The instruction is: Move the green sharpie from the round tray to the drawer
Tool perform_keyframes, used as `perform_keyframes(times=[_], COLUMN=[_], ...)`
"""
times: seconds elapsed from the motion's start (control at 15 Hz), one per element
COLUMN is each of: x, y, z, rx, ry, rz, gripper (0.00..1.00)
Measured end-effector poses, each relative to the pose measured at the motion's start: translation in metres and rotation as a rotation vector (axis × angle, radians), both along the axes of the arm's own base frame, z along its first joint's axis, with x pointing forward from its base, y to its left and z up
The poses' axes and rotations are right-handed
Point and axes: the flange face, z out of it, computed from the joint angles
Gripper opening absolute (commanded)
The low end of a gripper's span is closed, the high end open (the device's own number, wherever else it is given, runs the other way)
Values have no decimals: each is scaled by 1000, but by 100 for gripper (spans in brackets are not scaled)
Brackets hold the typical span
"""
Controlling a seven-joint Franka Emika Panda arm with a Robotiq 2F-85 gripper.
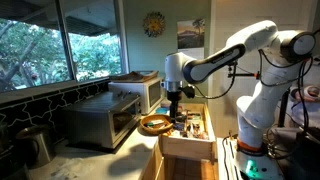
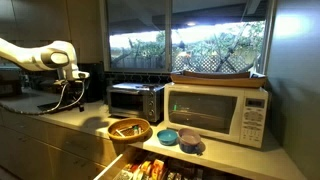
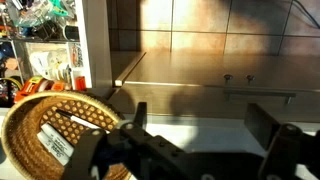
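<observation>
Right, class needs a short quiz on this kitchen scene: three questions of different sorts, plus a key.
1. True or false: the fingers are shut on a pen.
2. The drawer is: A open, B shut, C lying on the floor.
3. Fill in: the steel appliance nearest the tray is the ___.

Key: 1 false, they stand apart with nothing between them; 2 A; 3 toaster oven.
</observation>
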Motion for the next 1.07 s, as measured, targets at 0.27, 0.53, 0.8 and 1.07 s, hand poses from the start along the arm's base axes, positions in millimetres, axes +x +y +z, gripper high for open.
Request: perform_keyframes(times=[0.27, 0.53, 0.8, 1.07], x=[0, 5, 20, 18], y=[0, -9, -54, -102], z=[0, 1, -2, -21], rx=[0, -12, -102, -295], ry=[0, -28, -122, -112], rz=[0, -79, -217, -231], gripper=[100, 100, 100, 100])
